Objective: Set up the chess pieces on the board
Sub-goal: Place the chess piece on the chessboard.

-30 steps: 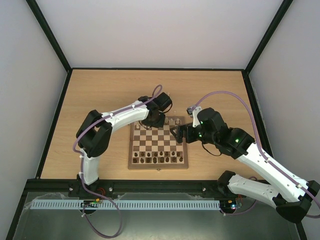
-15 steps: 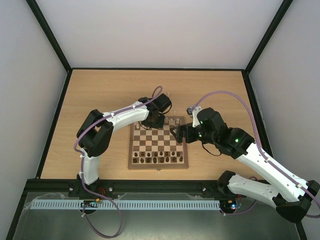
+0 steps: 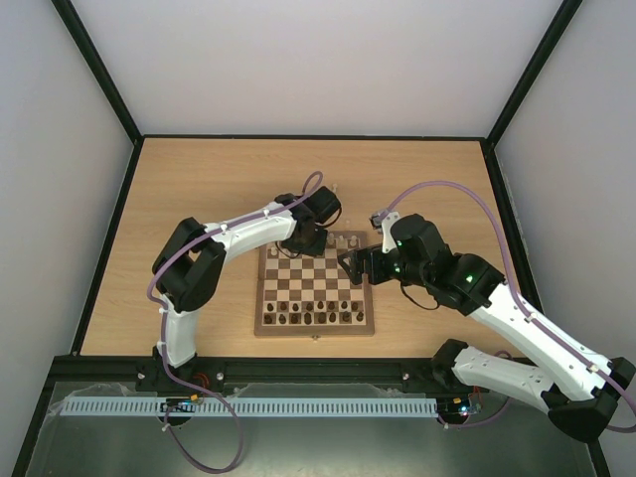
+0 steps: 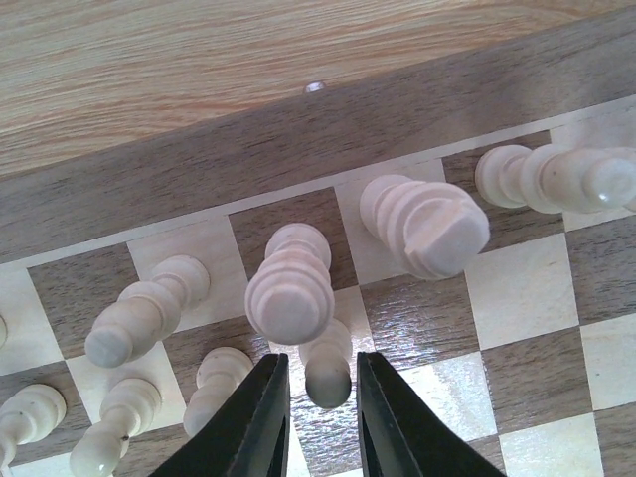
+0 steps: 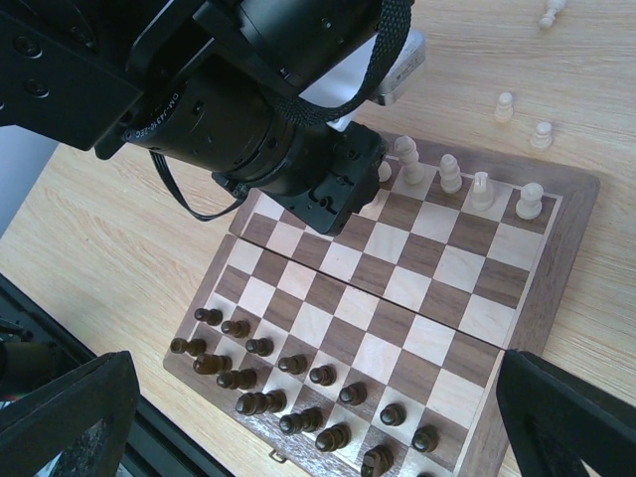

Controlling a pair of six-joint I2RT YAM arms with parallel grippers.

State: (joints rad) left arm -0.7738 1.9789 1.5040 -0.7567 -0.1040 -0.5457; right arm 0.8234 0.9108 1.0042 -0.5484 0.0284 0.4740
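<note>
The left arm [image 3: 238, 234] is stretched forward, the left gripper [image 4: 323, 402] pointed down with its fingers narrowly parted (a slim gap only); the right gripper [image 5: 318, 407] is held spread wide.

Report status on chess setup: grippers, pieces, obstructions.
Left gripper straddling pale pawn, grip unclear. Right gripper open, empty, over board. Three pale pieces off-board on table. Pawn crowded by neighbouring pieces.

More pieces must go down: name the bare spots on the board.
Free: the middle rows of the board, between the dark chessmen and the cream pieces. Crowded: the far corner under the left fingers, where cream pieces stand tightly packed.
</note>
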